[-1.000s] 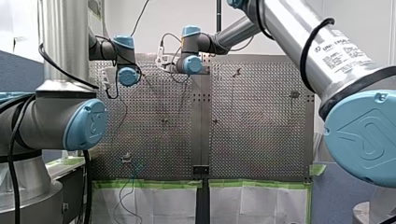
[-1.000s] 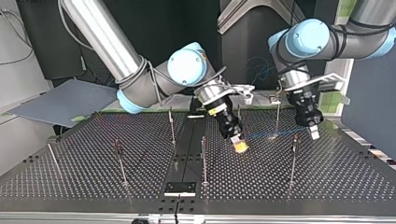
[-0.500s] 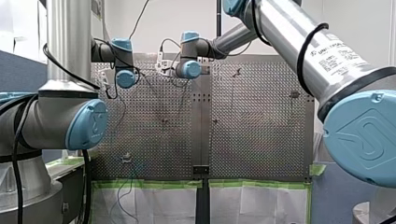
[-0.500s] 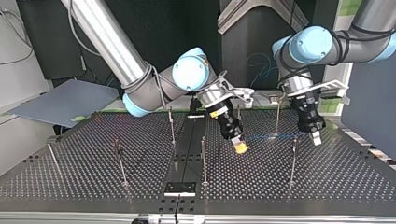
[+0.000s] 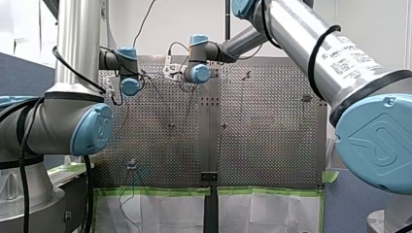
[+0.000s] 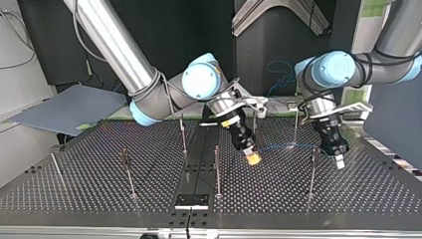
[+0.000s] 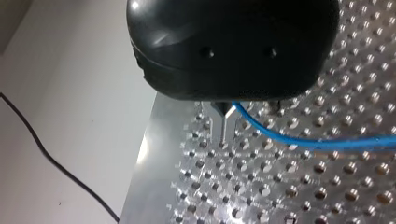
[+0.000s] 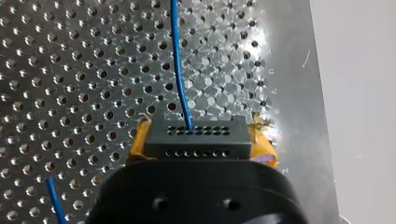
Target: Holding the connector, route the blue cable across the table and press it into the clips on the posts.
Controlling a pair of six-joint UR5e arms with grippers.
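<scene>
My right gripper (image 8: 201,140) is clamping the connector (image 8: 194,133) squarely, with its yellow pads (image 8: 137,144) closed on the two ends, low over the table (image 6: 99,184) near the middle. The cable (image 8: 179,70) is coming out of the connector's face and running across to my left gripper (image 7: 220,122), strung just over the table close by a post (image 6: 295,124). It is passing right at that gripper's tip, but I cannot tell whether that claw is pinching it or standing open. I'm judging the cable to be light, thin and limp, likely to sag and slide. The rigid connector is giving the sure hold, and any second hold wants to be close to the clip being loaded.
</scene>
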